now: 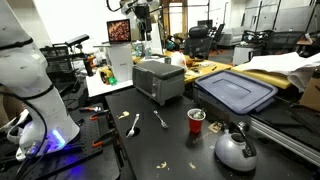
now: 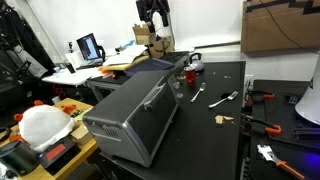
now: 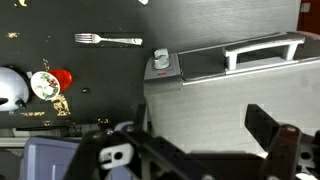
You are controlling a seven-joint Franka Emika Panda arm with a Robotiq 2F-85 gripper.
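Wrist view: tool (image 3: 195, 150) wide open, empty, above silver toaster oven (image 3: 230, 100); red cup (image 3: 57, 80), contents unclear, beside kettle (image 3: 8, 88).

On my screen the gripper (image 3: 205, 140) is matt black with a few pale grey patches on its body. The toaster oven (image 3: 230, 85) under it is brushed silver-grey, and its handle is a brighter silver. The table (image 3: 110, 70) is black, speckled with tan and yellowish crumbs (image 3: 30, 113). The fork (image 3: 108, 40) is shiny silver. The cup (image 3: 62, 77) is red, and its mouth is pale with darker flecks. The kettle (image 3: 8, 88) is polished silver, and in an exterior view its top looks black. I see the bin lid (image 1: 235, 92) as dull blue, the cardboard box (image 2: 280, 25) as plain brown, and the robot base (image 1: 30, 100) as white with a violet-blue glow low on it
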